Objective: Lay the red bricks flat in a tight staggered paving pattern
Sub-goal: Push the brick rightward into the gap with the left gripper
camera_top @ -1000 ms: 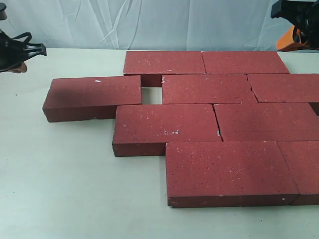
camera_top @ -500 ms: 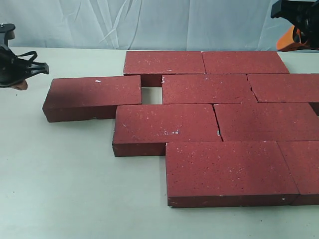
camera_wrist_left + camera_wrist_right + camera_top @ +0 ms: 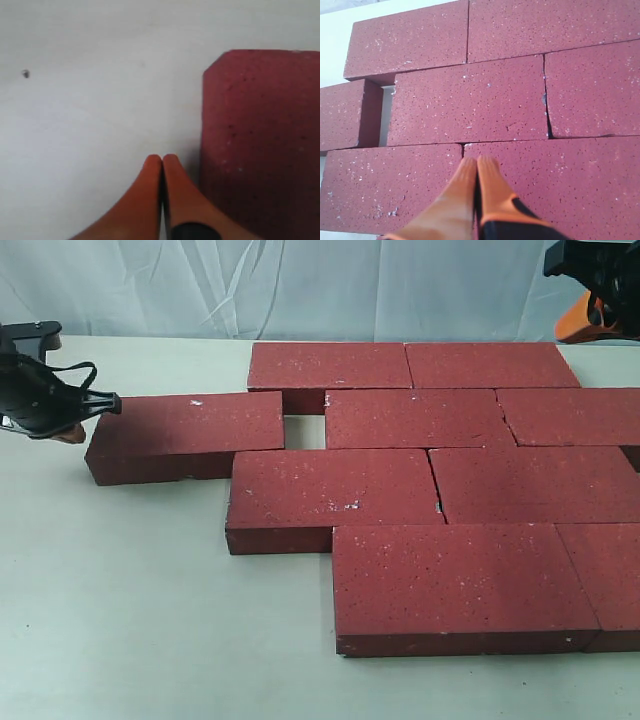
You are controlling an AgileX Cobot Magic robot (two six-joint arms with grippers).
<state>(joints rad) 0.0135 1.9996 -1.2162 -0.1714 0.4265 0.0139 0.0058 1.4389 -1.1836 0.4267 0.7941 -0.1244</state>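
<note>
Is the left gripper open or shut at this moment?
Shut. The left gripper shows its orange fingertips pressed together, nothing between them.

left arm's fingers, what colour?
Orange. The left fingers show best in the left wrist view, pressed together beside a brick.

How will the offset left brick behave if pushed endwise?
Likely slides rigidly: the left brick lies flat and low, so tipping seems unlikely. Thick, so probably heavy, dragging on the table. Left gripper sits near one corner, so it may yaw.
</note>
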